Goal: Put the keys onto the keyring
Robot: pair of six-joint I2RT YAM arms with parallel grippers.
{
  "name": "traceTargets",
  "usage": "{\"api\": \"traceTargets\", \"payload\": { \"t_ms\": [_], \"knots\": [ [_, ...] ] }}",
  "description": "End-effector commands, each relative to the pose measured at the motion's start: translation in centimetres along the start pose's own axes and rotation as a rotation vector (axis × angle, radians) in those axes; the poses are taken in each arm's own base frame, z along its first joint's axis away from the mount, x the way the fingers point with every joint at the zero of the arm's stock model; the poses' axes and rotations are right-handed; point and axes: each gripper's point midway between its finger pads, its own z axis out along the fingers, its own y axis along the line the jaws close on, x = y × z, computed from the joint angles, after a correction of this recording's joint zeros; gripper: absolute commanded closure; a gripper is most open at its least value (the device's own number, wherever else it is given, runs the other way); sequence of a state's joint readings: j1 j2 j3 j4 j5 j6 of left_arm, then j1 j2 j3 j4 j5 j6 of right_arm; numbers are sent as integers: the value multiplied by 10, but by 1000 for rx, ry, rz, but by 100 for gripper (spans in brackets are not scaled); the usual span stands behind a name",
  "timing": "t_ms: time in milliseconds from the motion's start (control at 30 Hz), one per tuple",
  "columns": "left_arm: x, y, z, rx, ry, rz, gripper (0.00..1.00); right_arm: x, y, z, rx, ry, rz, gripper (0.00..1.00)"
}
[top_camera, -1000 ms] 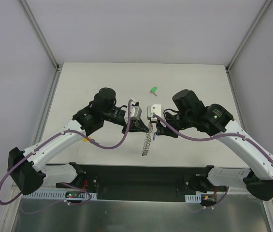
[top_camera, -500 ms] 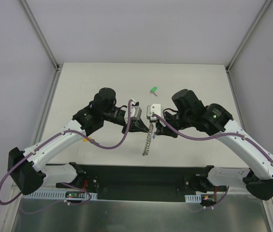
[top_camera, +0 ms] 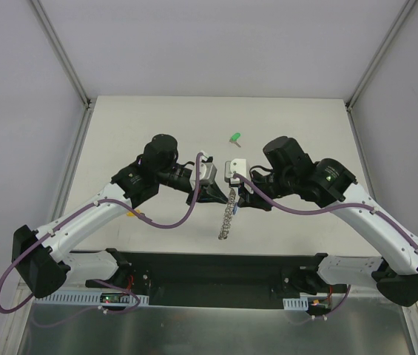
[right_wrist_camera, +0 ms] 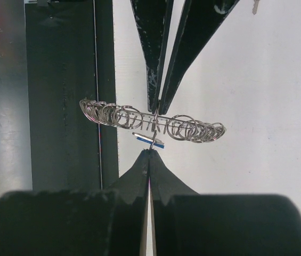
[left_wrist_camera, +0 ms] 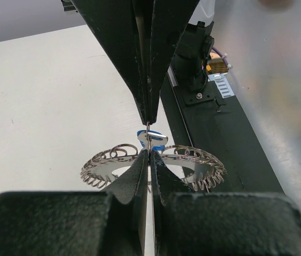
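Top external: keyring point(top_camera: 226, 220) hangs near table's point(top_camera: 282, 237) front edge.

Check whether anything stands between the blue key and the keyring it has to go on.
Nothing visible does. The blue key, hanging on a thin wire loop pinched in the right gripper, sits right beside the keyring, which the left gripper clamps at its rim. Whether key and ring touch cannot be told.
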State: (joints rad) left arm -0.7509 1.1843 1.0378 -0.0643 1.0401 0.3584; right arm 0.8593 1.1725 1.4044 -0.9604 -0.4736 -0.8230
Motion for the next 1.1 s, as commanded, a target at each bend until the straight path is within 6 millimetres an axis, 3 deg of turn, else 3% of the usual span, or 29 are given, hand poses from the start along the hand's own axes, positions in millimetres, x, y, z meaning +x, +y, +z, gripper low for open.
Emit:
{"api": "traceTargets", "payload": {
  "t_ms": [0,400,1067],
  "knots": [
    [-18,-1,-1,30,-48,85,100,-24,-1,-8,0,-75,-25,99],
    [-18,2,-4,-6,-42,111,100,-13,0,-9,15,-48,0,99],
    [-16,6,-8,-42,-34,125,100,-14,-2,-11,22,-45,0,99]
  ]
}}
